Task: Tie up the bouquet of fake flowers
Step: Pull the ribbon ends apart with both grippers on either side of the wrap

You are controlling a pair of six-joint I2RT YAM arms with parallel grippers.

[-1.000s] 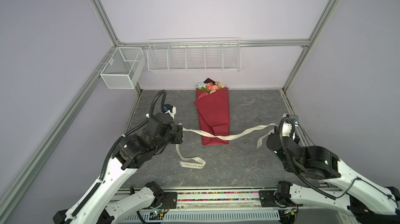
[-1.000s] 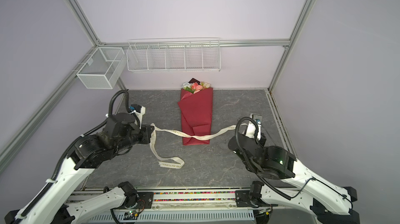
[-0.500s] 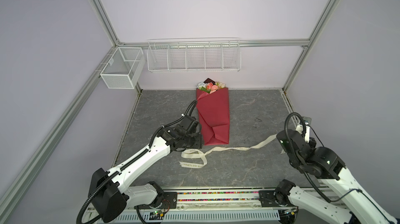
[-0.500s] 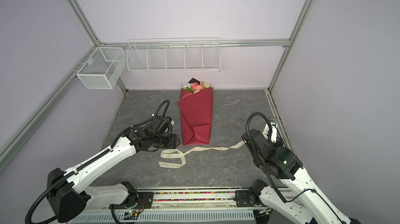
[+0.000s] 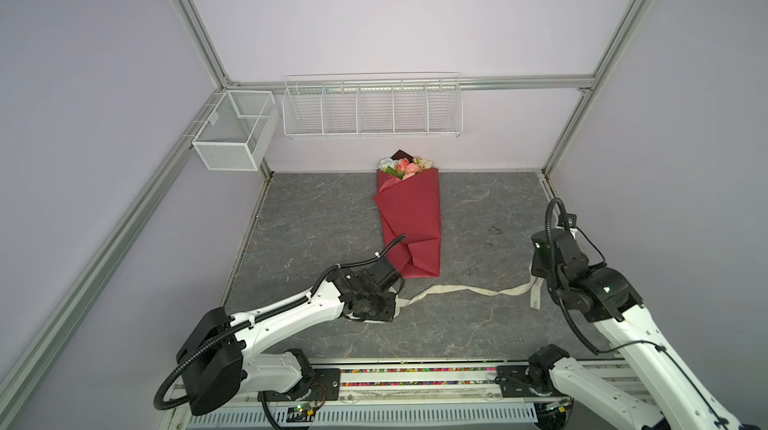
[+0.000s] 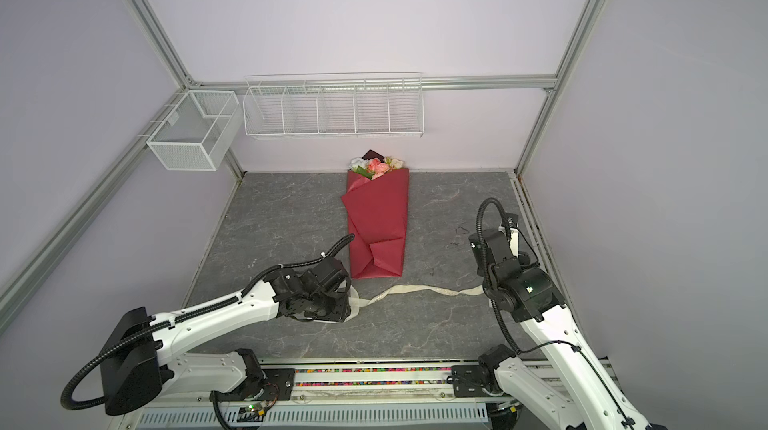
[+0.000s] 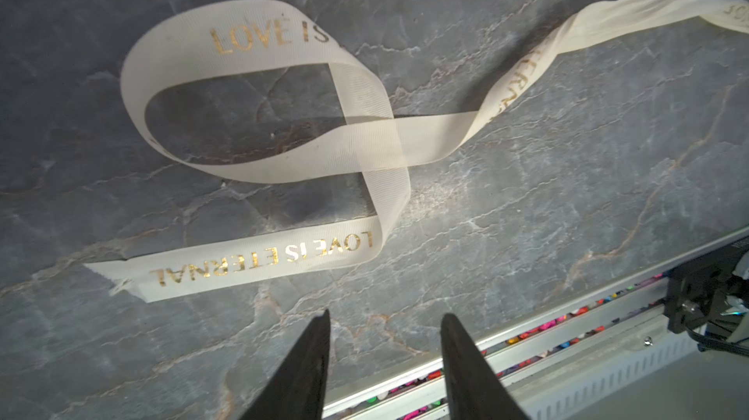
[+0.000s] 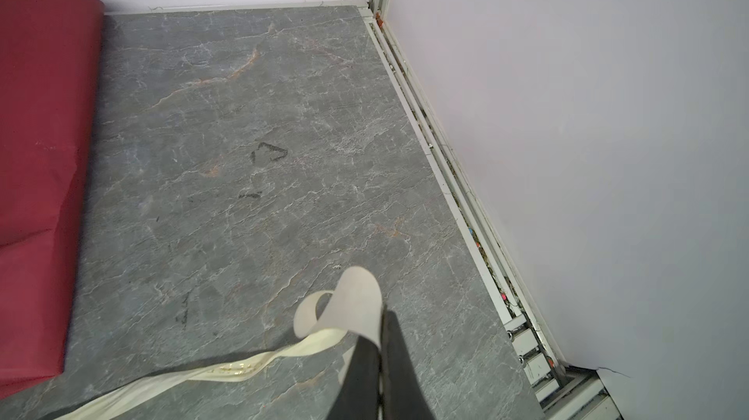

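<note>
nearest the front edge, the left hand (image 7: 385, 316) hangs over the tabletop (image 7: 567, 195), jaws partly apart with nothing between them. just beyond its tips the cream ribbon (image 7: 259, 38) lies in a loose loop that crosses over itself, with its cut tail flat and closest. i judge the step to be picking up this free end. it is better to come down on the single flat tail, across its width, than at the crossing, where two layers would be caught together. off to the side, the right hand (image 8: 381, 328) is closed tight on the ribbon's other end, which curls up past its tips. farther back, the bouquet of fake flowers (image 5: 411, 220) lies in dark-red paper with its blooms toward the back wall. the ribbon runs in front of its stem end, not around it, so no wrap is begun.
</note>
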